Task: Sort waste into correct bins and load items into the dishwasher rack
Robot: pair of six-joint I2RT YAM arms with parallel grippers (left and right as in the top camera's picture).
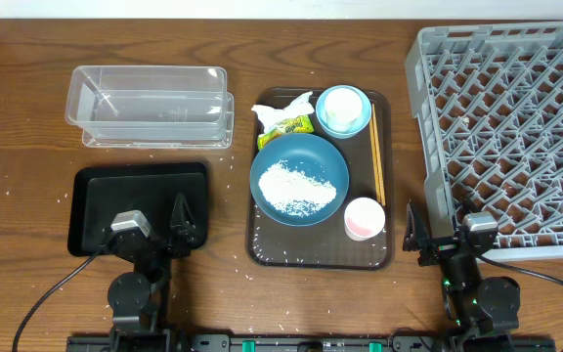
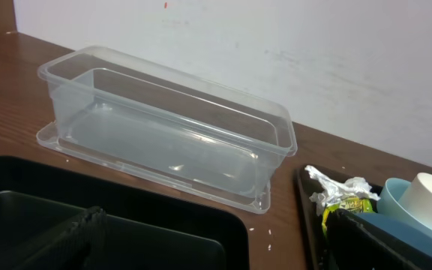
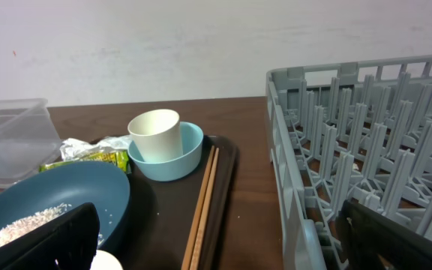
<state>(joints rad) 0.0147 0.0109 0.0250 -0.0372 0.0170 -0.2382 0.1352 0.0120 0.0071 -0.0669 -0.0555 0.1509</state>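
A dark-blue bowl (image 1: 298,179) with a heap of white rice (image 1: 299,186) sits on the brown serving tray (image 1: 262,244). Behind it lie a crumpled napkin (image 1: 280,110) and a yellow-green wrapper (image 1: 287,126). A pale-blue cup (image 1: 343,110) holds a white cup (image 3: 156,135). Chopsticks (image 1: 376,152) lie along the tray's right side. A pink-lined white cup (image 1: 364,218) stands at the front right. The clear tub (image 1: 150,106) and black tray (image 1: 140,200) are on the left, the grey rack (image 1: 511,127) on the right. My left gripper (image 1: 154,233) hangs open over the black tray's front. My right gripper (image 1: 438,240) is open between serving tray and rack.
The wooden table (image 1: 233,264) around the serving tray's front is clear. A wall rises behind the table. In the right wrist view the chopsticks (image 3: 201,202) and the rack's wall (image 3: 298,187) lie between my fingers (image 3: 223,251).
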